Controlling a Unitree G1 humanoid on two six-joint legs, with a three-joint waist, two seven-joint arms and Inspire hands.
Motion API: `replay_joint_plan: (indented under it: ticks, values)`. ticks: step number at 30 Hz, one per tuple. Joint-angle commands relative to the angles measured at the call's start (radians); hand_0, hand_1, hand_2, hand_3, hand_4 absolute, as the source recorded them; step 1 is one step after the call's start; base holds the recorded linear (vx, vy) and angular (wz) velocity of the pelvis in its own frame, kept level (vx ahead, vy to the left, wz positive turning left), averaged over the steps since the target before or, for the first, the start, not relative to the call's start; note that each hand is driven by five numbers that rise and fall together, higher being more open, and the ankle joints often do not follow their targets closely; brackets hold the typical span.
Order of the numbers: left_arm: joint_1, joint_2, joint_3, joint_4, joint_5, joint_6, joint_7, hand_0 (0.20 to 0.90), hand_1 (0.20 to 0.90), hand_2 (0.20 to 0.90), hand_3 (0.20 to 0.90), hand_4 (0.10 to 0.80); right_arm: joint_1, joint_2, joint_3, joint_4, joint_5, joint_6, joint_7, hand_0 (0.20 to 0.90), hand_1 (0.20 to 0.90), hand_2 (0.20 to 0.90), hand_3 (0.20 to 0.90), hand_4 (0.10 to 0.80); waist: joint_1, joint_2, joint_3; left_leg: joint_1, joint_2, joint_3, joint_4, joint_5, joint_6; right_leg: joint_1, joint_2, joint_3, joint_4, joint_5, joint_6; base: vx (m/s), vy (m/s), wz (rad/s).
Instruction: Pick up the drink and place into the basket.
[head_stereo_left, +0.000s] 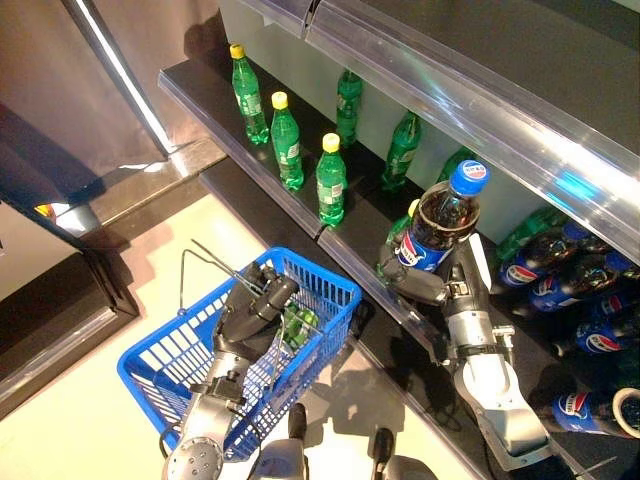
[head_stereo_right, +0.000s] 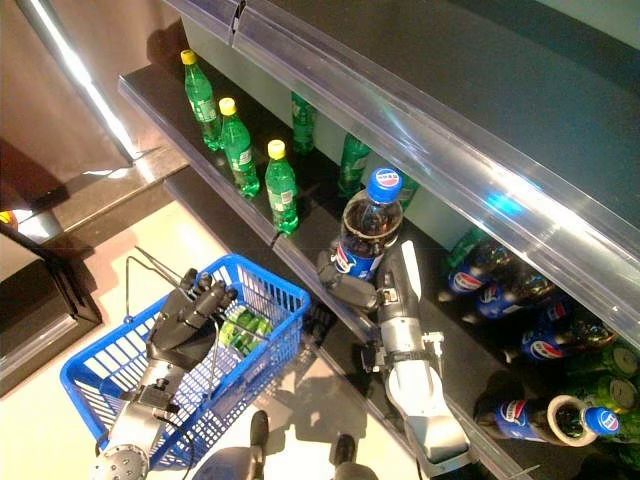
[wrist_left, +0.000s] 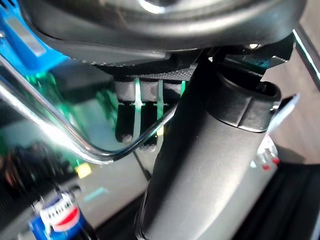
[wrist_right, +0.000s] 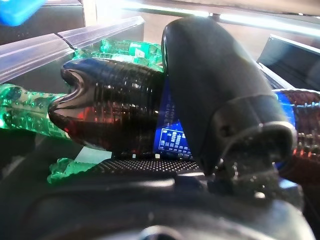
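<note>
My right hand (head_stereo_left: 425, 282) is shut on a dark cola bottle (head_stereo_left: 443, 218) with a blue cap, held upright just above the front edge of the lower shelf (head_stereo_left: 355, 265). The right wrist view shows the thumb (wrist_right: 215, 95) curled across the cola bottle (wrist_right: 115, 107). A blue wire basket (head_stereo_left: 175, 365) hangs to the left, below shelf level, with a green bottle (head_stereo_left: 298, 322) lying inside. My left hand (head_stereo_left: 250, 300) is shut on the basket's metal handle (wrist_left: 60, 140), which crosses under its fingers (wrist_left: 135, 115) in the left wrist view.
Several green bottles (head_stereo_left: 331, 178) with yellow caps stand along the shelf's front. More cola bottles (head_stereo_left: 590, 300) crowd the right part of the shelf, all standing upright. A clear shelf rail (head_stereo_left: 470, 90) runs overhead. Pale floor (head_stereo_left: 60, 420) lies under the basket.
</note>
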Motion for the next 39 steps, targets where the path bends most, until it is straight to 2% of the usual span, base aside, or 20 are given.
replay_joint_plan:
  ticks: [1,9,14,18,29,39]
  values:
    - [-0.147,0.0,0.013,-0.287,-0.032,-0.075,-0.248,0.3,0.3,0.3,0.2,0.1,-0.105,-0.011,0.014,-0.209,0.027,-0.15,-0.014,0.3,0.3,0.3,0.2,0.1,0.01,0.003,-0.272,0.018,0.078,-0.066,0.028,-0.056,-0.072,-0.063,-0.129,-0.025,0.017,0.109,0.073,0.0,0.0,0.0]
    - [-0.18,0.007,-0.045,-0.338,-0.109,0.05,-0.257,0.3,0.3,0.3,0.2,0.1,-0.174,-0.01,0.075,-0.241,0.061,-0.141,-0.013,0.3,0.3,0.3,0.2,0.1,0.02,0.001,-0.275,0.014,0.071,-0.073,0.056,-0.072,-0.069,-0.064,-0.134,-0.028,0.028,0.106,0.072,0.0,0.0,0.0]
    - [-0.182,0.014,-0.12,-0.329,-0.102,0.102,-0.26,0.3,0.3,0.3,0.2,0.1,-0.218,-0.006,0.115,-0.247,0.058,-0.132,-0.04,0.3,0.3,0.3,0.2,0.1,0.021,-0.002,-0.268,0.01,0.067,-0.071,0.088,-0.086,-0.066,-0.066,-0.134,-0.029,0.047,0.1,0.067,0.0,0.0,0.0]
    - [-0.18,0.041,-0.176,-0.329,-0.08,0.102,-0.264,0.3,0.3,0.3,0.2,0.1,-0.251,-0.017,0.131,-0.253,0.062,-0.134,-0.065,0.3,0.3,0.3,0.2,0.1,0.016,0.0,-0.263,0.015,0.066,-0.067,0.096,-0.092,-0.06,-0.068,-0.129,-0.026,0.063,0.091,0.064,0.0,0.0,0.0]
    - [-0.224,0.058,-0.209,-0.332,-0.094,0.075,-0.22,0.3,0.3,0.3,0.2,0.1,-0.301,-0.035,0.14,-0.301,0.186,-0.1,-0.067,0.3,0.3,0.3,0.2,0.1,-0.004,-0.001,-0.267,0.025,0.063,-0.055,0.102,-0.101,-0.057,-0.074,-0.119,-0.007,0.075,0.084,0.06,0.002,0.0,0.0]
    - [-0.292,0.015,-0.321,-0.344,-0.108,0.081,-0.331,0.3,0.3,0.3,0.2,0.1,-0.31,0.05,0.279,-0.16,0.265,0.085,-0.019,0.3,0.3,0.3,0.2,0.1,0.0,-0.007,-0.256,0.008,0.064,-0.049,0.162,-0.111,-0.061,-0.071,-0.12,-0.029,0.099,0.075,0.047,0.042,0.011,0.0]
